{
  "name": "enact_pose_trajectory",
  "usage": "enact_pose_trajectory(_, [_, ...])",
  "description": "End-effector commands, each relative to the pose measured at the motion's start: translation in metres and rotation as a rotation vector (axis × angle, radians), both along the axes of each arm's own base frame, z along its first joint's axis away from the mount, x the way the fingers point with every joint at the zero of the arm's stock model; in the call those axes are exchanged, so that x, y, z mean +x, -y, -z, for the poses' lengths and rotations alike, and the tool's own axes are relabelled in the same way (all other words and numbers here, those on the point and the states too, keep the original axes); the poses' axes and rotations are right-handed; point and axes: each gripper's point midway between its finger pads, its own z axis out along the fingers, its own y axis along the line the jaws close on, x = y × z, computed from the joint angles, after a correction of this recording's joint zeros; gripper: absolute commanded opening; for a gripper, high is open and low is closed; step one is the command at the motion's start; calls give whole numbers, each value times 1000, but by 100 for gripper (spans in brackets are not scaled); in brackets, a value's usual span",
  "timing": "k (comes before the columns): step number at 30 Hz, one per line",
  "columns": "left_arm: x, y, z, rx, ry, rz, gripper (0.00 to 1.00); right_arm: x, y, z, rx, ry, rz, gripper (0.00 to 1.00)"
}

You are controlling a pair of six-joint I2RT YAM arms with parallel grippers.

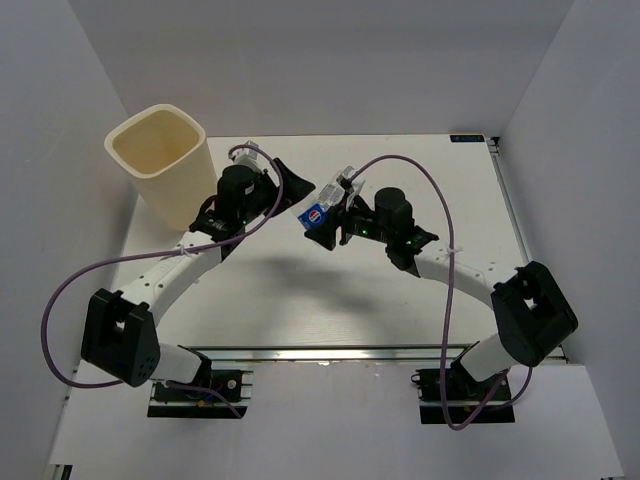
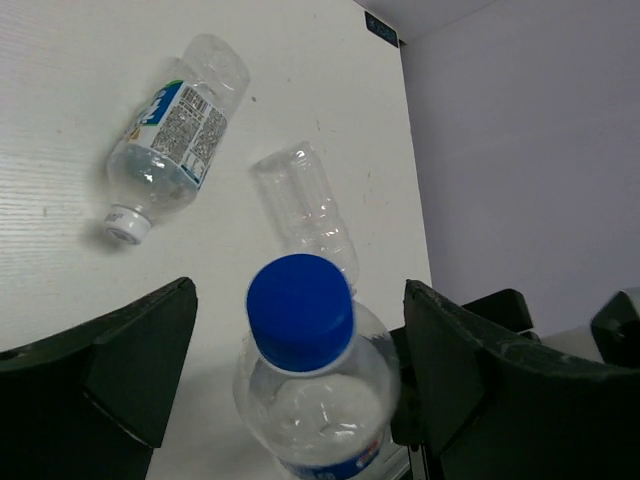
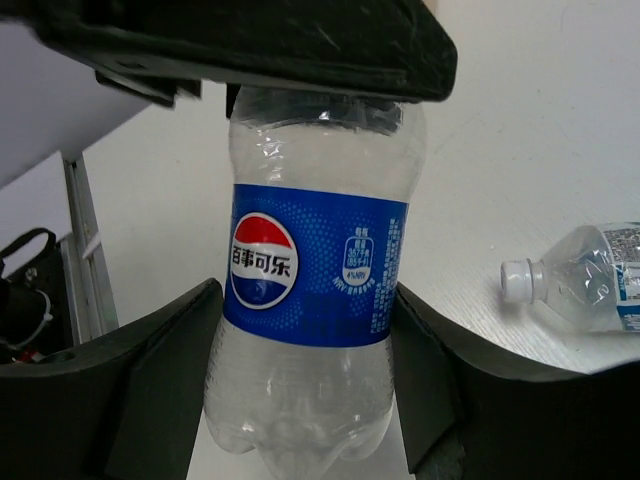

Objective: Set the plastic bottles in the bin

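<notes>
Black on clear plastic: grips the blue-labelled bottle (image 3: 315, 270) between the right fingers (image 3: 150, 385), one pressed to each side of the label, and holds it up off the bench (image 1: 330, 300). Shows a red, white and blue roundel and white characters on the label, with crinkled see-through plastic above and below. Flanks the same bottle's blue cap (image 2: 300, 305) with the left fingers (image 2: 130, 360), spread wide, a clear gap on either side of the cap; contact with the bottle's shoulder: cannot tell. Meets nose to nose over the far middle of the bench, seen from above, with the bottle bridging the two wrists.

Shows two more lying on the bench beyond. First, a white-capped bottle (image 2: 170, 130) on its side, printed label up. Then, near it but apart, an unlabelled clear bottle (image 2: 305, 205), also on its side.

Sets the bin (image 1: 165, 190), cream, upright and open-mouthed, at the far left of the bench, close beside the left wrist. Has the held bottle outside the bin, to its right. Closes in the scene with pale walls (image 1: 300, 60) on three sides and the two arm bases at the near edge.
</notes>
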Motion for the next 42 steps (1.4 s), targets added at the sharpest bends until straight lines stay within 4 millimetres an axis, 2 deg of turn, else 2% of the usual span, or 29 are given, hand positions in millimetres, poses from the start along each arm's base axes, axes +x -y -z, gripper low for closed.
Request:
enact_pose_trajectory(1, [4, 11, -4, -41, 22, 31, 88, 10, -9, -43, 143, 42, 47, 18])
enact_pose_trajectory(2, [2, 13, -3, -46, 23, 44, 70, 9, -11, -44, 147, 42, 39, 18])
enact_pose_trajectory(5, [1, 17, -8, -59, 36, 68, 45, 8, -14, -40, 140, 37, 46, 22])
enact_pose_trajectory(7, [1, 14, -11, -43, 43, 57, 37, 10, -11, -40, 135, 30, 69, 30])
enact_pose_trajectory(8, [1, 12, -13, -36, 48, 50, 29, 9, -11, -39, 129, 32, 67, 49])
enact_pose_trajectory(9, [3, 10, -15, -28, 53, 34, 26, 7, -10, -39, 127, 31, 63, 63])
enact_pose_trajectory(10, [5, 8, -17, -18, 52, 28, 21, 5, -9, -43, 127, 39, 60, 87])
enact_pose_trajectory(12, [11, 5, -24, 1, 70, 4, 6, 0, -5, -45, 106, 52, 49, 89])
enact_pose_trajectory(13, [11, 2, -20, 38, 57, 1, 4, -1, -3, -46, 93, 54, 49, 89])
enact_pose_trajectory(14, [17, 1, -39, 39, 89, -13, 0, -3, -1, -44, 74, 52, 45, 89])
enact_pose_trajectory(16, [30, -5, -48, 68, 111, -41, 0, -13, 3, -39, 11, 47, 3, 89])
enact_pose_trajectory(17, [39, -8, -76, 71, 165, -51, 0, -16, 5, -37, -12, 39, -6, 89])
enact_pose_trajectory(18, [50, -10, -77, 92, 161, -58, 0, -20, 10, -34, -55, 38, -15, 89])
enact_pose_trajectory(20, [69, -34, -86, 148, 147, -128, 0, -18, 19, -32, -82, 39, 27, 89])
enact_pose_trajectory(21, [78, -43, -112, 138, 188, -160, 0, -13, 25, -30, -96, 46, 75, 89])
enact_pose_trajectory(23, [94, -69, -121, 136, 203, -208, 0, -8, 39, -23, -123, 74, 135, 89])
enact_pose_trajectory(24, [99, -81, -136, 127, 230, -235, 0, 0, 49, -23, -134, 83, 194, 89])
enact_pose_trajectory(26, [112, -124, -142, 166, 216, -331, 0, 7, 65, -11, -187, 65, 245, 89])
enact_pose_trajectory(27, [114, -140, -169, 171, 257, -373, 0, 12, 75, -6, -214, 58, 285, 89])
enact_pose_trajectory(28, [118, -170, -167, 222, 233, -447, 0, 18, 89, 3, -251, 34, 326, 89])
enact_pose_trajectory(31, [114, -225, -198, 279, 278, -607, 0, 33, 121, 15, -301, 1, 418, 89])
enact_pose_trajectory(33, [106, -249, -210, 301, 287, -689, 0, 35, 140, 30, -342, -23, 445, 89])
enact_pose_trajectory(34, [100, -282, -213, 327, 278, -769, 0, 43, 157, 34, -349, -39, 486, 89])
enact_pose_trajectory(36, [93, -310, -213, 362, 263, -870, 0, 43, 173, 45, -350, -79, 508, 89])
enact_pose_trajectory(37, [93, -328, -202, 375, 246, -911, 2, 48, 186, 48, -352, -90, 537, 89])
enact_pose_trajectory(39, [100, -343, -189, 386, 240, -927, 7, 47, 199, 58, -375, -97, 557, 89])
enact_pose_trajectory(40, [100, -359, -181, 397, 210, -965, 11, 49, 206, 62, -381, -108, 578, 89])
enact_pose_trajectory(41, [101, -368, -180, 400, 198, -985, 12, 49, 209, 66, -390, -117, 588, 89])
enact_pose_trajectory(42, [105, -379, -167, 409, 162, -1010, 12, 47, 220, 79, -454, -141, 604, 89])
